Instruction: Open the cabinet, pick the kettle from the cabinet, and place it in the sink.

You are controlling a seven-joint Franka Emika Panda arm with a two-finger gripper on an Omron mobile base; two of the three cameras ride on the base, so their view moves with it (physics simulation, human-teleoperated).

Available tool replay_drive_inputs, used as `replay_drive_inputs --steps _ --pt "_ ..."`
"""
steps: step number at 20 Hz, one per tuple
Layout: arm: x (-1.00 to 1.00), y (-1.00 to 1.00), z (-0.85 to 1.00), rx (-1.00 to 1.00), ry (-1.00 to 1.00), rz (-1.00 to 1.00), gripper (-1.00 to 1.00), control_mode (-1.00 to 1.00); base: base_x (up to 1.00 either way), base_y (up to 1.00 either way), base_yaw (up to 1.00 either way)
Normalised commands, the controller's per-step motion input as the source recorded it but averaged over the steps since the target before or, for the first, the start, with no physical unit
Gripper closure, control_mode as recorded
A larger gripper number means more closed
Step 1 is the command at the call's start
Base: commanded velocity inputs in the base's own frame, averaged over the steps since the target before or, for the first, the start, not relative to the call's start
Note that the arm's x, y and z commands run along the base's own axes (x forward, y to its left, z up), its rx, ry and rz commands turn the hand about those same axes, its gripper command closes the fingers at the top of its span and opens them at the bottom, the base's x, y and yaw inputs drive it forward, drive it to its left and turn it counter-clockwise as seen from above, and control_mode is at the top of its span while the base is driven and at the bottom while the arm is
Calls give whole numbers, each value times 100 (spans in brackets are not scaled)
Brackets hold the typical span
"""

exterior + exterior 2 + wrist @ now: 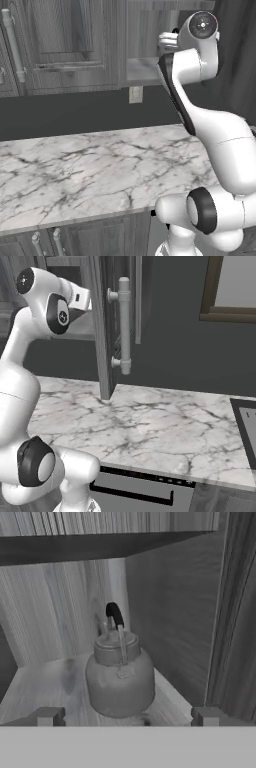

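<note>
The cabinet point(142, 67) stands open, its door point(102, 331) swung out edge-on with the long silver bar handle point(124, 326) facing the room. Inside, on the pale shelf point(45, 687), sits the squat grey kettle point(120, 677), upright, with its dark arched handle point(114, 614) on top, close to the right side wall. My gripper point(127, 718) is open and reaches into the cabinet, fingertips point(47, 716) spread but still short of the kettle. The hand point(80, 298) is level with the shelf. A corner of the black sink point(239, 423) shows at the counter's far right.
White marble counter point(100, 165) runs below the cabinet. A closed neighbouring cabinet door with a bar handle point(12, 45) is at the left, and a wall outlet point(135, 94) on the dark backsplash. A framed window point(230, 291) is upper right. Low cabinet handles point(37, 242) sit under the counter.
</note>
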Motion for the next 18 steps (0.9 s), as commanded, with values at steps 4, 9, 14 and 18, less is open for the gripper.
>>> replay_drive_inputs --steps 4,9,14,18 --pt "37 0 0 -1 0 0 -100 -100 0 0 0" --pt "40 -10 0 0 2 1 -100 -100 0 0 0" --pt "27 -15 -7 0 0 6 -100 -100 0 0 0" --pt "30 -7 -5 0 0 1 -100 -100 0 0 0"
